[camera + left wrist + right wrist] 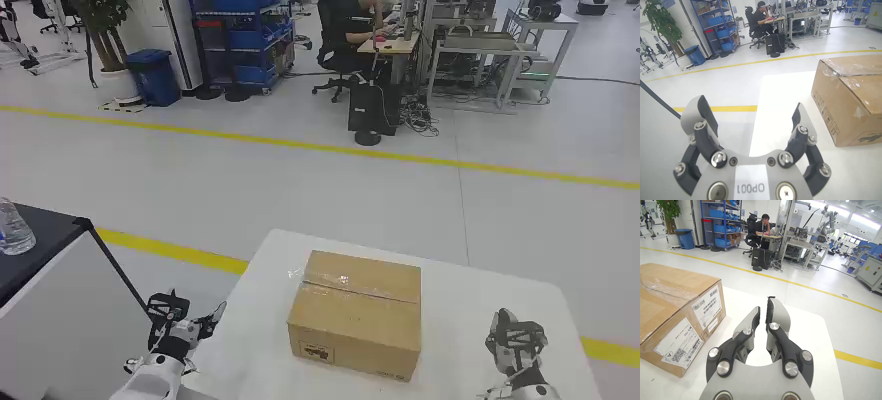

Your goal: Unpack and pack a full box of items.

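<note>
A closed cardboard box (356, 313) sits in the middle of the white table (470, 300), its top flaps held by clear tape. Its side with printed symbols (844, 106) faces my left gripper, and its labelled side (676, 321) faces my right one. My left gripper (184, 317) hovers at the table's left edge, well apart from the box, its fingers spread wide with nothing between them (751, 109). My right gripper (517, 342) is near the table's front right, beside the box, fingers nearly together and holding nothing (763, 311).
A dark side table (35, 250) with a clear plastic bottle (13, 228) stands to the left. Yellow floor lines (330, 148) cross the floor beyond the table. Bare table surface lies on both sides of the box.
</note>
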Action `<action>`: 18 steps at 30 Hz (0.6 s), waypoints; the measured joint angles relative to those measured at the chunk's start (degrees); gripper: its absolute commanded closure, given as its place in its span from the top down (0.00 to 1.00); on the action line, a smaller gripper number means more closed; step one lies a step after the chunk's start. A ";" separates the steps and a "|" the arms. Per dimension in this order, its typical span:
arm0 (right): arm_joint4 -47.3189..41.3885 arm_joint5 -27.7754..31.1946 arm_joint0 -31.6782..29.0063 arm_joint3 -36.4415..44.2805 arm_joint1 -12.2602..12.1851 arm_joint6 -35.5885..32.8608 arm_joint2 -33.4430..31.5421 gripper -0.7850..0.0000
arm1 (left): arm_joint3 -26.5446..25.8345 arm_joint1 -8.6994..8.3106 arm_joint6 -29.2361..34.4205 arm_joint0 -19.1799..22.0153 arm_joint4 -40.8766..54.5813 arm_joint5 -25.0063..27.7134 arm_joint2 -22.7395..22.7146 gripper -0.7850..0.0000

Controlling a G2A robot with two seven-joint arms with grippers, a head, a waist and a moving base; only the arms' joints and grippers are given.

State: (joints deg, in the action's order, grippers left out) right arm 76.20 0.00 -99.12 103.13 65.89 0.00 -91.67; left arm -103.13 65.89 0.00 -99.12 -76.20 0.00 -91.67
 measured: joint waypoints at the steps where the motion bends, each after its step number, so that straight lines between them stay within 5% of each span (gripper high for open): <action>1: 0.00 0.00 0.00 0.00 0.00 0.00 0.00 0.03 | 0.00 0.00 0.00 0.00 0.00 0.00 0.00 1.00; 5: 0.00 0.00 0.00 0.00 0.00 0.00 0.00 0.18 | 0.00 0.00 0.00 0.00 0.00 0.00 0.00 1.00; 11: 0.00 0.00 0.00 0.00 0.00 0.00 0.00 0.62 | 0.00 0.00 0.00 0.00 0.00 0.00 0.00 1.00; 18: 0.00 0.00 0.00 0.00 0.00 0.00 0.00 0.68 | 0.00 0.00 0.00 0.00 0.00 0.00 0.00 1.00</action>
State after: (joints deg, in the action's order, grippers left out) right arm 76.20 0.00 -99.12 103.13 65.89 0.00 -91.67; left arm -103.13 65.89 0.00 -99.12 -76.20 0.00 -91.67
